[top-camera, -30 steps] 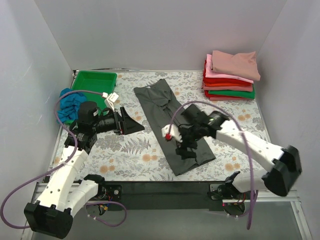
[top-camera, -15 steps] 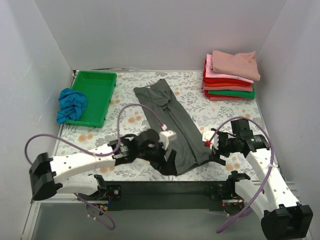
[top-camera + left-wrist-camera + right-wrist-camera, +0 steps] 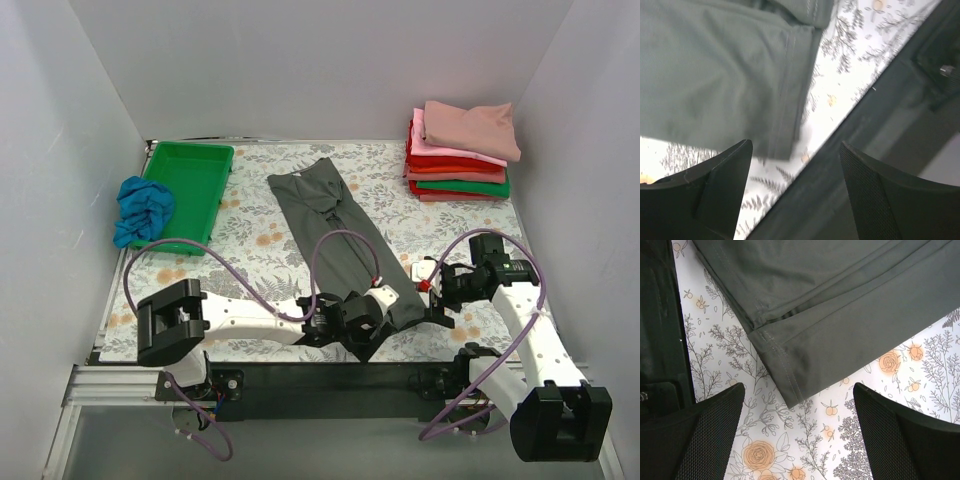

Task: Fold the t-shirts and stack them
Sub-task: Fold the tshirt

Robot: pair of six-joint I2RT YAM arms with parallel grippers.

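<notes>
Top external: your charcoal t-shirt (image 3: 335, 235) lies folded into a long strip, running diagonally through frame centre on the floral table (image 3: 250, 270). Your left gripper (image 3: 362, 322) sits at the strip's lower end, and the right gripper (image 3: 432, 297) is just right of that corner. Both wrist views show the jaws spread wide and holding nothing, with the hem corner in view between the fingers. The folded stack (image 3: 462, 150) is upper right. The blue shirt (image 3: 142, 208) is bunched at far left against the green tray (image 3: 190, 190).
</notes>
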